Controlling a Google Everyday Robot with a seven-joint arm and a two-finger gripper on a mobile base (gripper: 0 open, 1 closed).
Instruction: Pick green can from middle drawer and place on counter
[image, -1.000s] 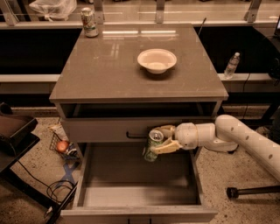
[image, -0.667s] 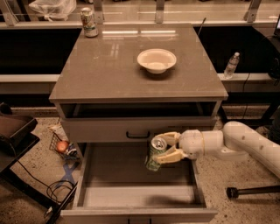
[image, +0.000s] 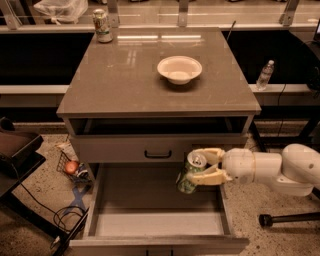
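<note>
Item, green can (image: 187, 176): hung tilted, pinched between the two fingers of the gripper (image: 196, 166) above the right side of the open middle drawer (image: 150, 196); pick apparently done, the lift onto the counter (image: 125, 80) not yet made.

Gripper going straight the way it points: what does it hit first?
The gripper, shut on the small dark green can, points across the wide grey drawer; way looks free, though height unclear.
</note>
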